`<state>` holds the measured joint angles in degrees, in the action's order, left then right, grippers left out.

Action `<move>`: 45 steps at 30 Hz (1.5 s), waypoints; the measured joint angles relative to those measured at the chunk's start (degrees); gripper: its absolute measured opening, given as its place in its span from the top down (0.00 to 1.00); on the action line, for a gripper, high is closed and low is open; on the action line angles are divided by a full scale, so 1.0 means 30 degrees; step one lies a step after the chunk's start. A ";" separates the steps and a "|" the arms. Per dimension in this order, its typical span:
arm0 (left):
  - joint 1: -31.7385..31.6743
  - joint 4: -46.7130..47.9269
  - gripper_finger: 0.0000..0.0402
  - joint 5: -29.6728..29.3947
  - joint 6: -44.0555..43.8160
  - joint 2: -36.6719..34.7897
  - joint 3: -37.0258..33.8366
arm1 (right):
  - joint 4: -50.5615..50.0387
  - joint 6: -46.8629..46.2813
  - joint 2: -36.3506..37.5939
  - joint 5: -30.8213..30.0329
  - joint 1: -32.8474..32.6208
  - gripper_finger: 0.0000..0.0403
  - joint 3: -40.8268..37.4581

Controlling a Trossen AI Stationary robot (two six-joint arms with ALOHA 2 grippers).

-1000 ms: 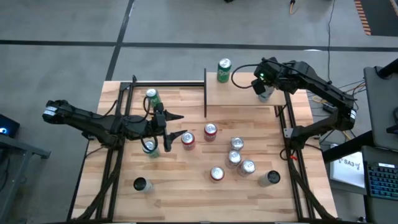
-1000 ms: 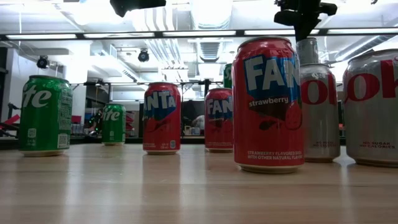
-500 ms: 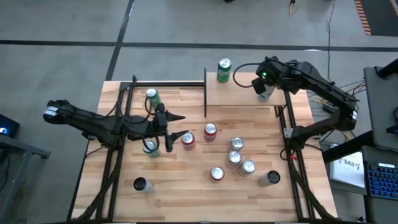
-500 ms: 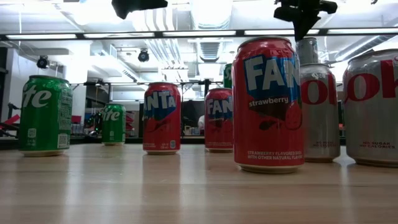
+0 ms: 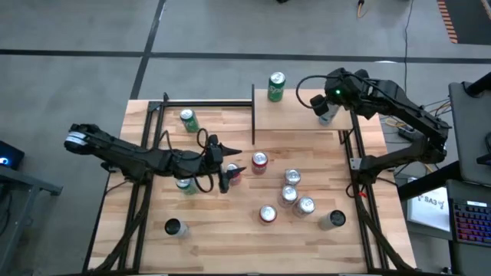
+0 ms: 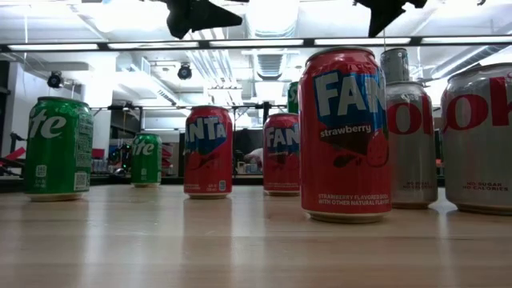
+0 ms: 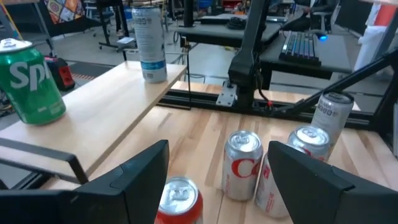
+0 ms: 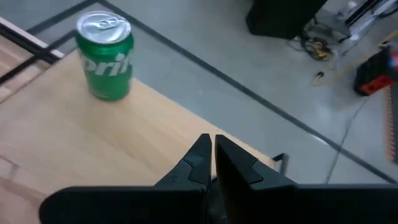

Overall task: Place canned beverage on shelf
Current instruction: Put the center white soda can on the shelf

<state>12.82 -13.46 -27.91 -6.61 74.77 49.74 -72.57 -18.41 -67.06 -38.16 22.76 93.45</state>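
The shelf [image 5: 299, 116] is a light wood board at the table's far right, with a black post on its left edge. A green Sprite can [image 5: 276, 87] and a slim silver can [image 5: 325, 117] stand upright on it. My right gripper [image 8: 212, 151] is shut and empty, above the slim can [image 6: 396, 68]. My left gripper [image 5: 229, 165] is open at mid-table, above a red can [image 5: 235, 174] that it partly hides. In the left wrist view a red can's top [image 7: 179, 194] shows ahead between the spread fingers, apart from them.
A second red can [image 5: 259, 162], several silver cans [image 5: 292, 178] and another red can [image 5: 267, 215] stand right of my left gripper. Two green cans [image 5: 188, 119] and a dark can [image 5: 173, 227] stand on the left. Black frame rails [image 5: 146, 192] run along both table sides.
My left gripper has gone toward the table's right edge, still open, and now hangs over the red can. My right gripper has risen above the slim silver can, which stays standing on the shelf.
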 joint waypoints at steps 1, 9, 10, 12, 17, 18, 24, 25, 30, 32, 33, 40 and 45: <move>0.0000 -0.0127 0.35 0.0005 0.0000 0.0088 0.0137 | -0.0120 0.0051 0.0035 -0.0411 0.0000 0.97 0.0000; 0.0065 -0.0098 0.35 0.0005 -0.0495 0.0289 0.0369 | -0.0780 0.0264 0.0121 -0.2972 0.0211 0.97 -0.0072; 0.0090 -0.0095 0.35 0.0005 -0.0538 0.0274 0.0369 | -0.0759 0.0384 0.0084 -0.2931 0.0211 0.97 -0.0104; 0.0131 -0.0173 0.35 0.0005 -0.0561 0.0267 0.0377 | -0.0702 0.0524 -0.0026 -0.2789 0.0219 0.97 -0.0175; 0.0160 -0.0186 0.35 0.0005 -0.0546 0.0266 0.0377 | -0.0708 0.1302 -0.0344 -0.2610 0.0928 0.97 -0.0227; 0.0160 -0.0207 0.35 0.0005 -0.0528 0.0259 0.0377 | -0.0721 0.1412 -0.0379 -0.2473 0.1165 0.97 -0.0235; 0.0160 -0.0222 0.35 0.0005 -0.0491 0.0245 0.0377 | -0.0609 0.2177 -0.0453 -0.0288 0.2807 0.97 -0.0291; 0.0160 -0.0222 0.35 0.0005 -0.0488 0.0245 0.0377 | -0.0560 0.2220 -0.0456 -0.0150 0.3016 0.97 -0.0291; 0.0160 -0.0224 0.35 0.0005 -0.0448 0.0245 0.0377 | -0.0559 0.2411 -0.0460 -0.0115 0.3717 0.97 -0.0291; 0.0160 -0.0222 0.35 0.0005 -0.0327 0.0245 0.0377 | -0.0557 0.2355 -0.0460 -0.0107 0.3944 0.97 -0.0314; 0.0160 -0.0222 0.35 0.0005 -0.0284 0.0245 0.0377 | -0.0599 0.2208 -0.0460 -0.0100 0.4029 0.97 -0.0335; 0.0160 -0.0227 0.35 0.0005 -0.0121 0.0245 0.0377 | -0.2668 -0.0057 -0.0459 -0.0049 0.4211 0.97 -0.0372; 0.0160 -0.0222 0.35 0.0005 0.0052 0.0245 0.0377 | -0.3306 -0.0376 -0.0111 0.0598 0.4211 0.97 -0.0379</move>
<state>13.30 -14.13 -27.90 -6.46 75.50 50.87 -82.49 -19.54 -67.40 -36.36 35.40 92.31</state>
